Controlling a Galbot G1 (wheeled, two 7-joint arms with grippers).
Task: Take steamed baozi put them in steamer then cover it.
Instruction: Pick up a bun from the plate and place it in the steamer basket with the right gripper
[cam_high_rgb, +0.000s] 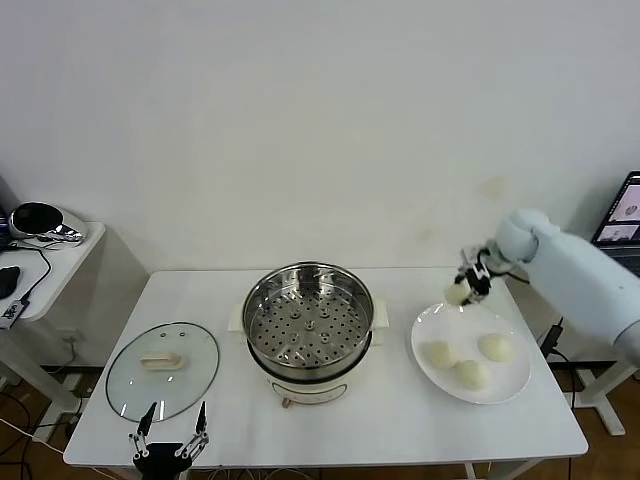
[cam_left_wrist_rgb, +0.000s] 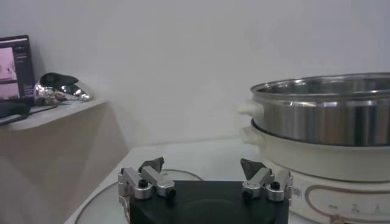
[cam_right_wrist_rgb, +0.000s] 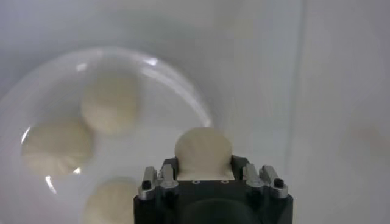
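We see the right gripper (cam_high_rgb: 466, 287) pinching one steamed baozi (cam_right_wrist_rgb: 203, 151) between its fingers, raised above the far edge of the white plate (cam_high_rgb: 505, 386) at about three o'clock on the table (cam_high_rgb: 390, 420). Three more baozi (cam_high_rgb: 470, 374) lie on that plate below it. At the table's centre stands the steamer (cam_high_rgb: 309, 318), uncovered, its perforated tray bare. The cover (cam_high_rgb: 163, 368) lies flat on the table at about eight o'clock, handle up. At roughly seven o'clock, by the near edge just beside the cover, the left gripper (cam_high_rgb: 171, 432) waits with its fingers spread wide, gripping nothing.
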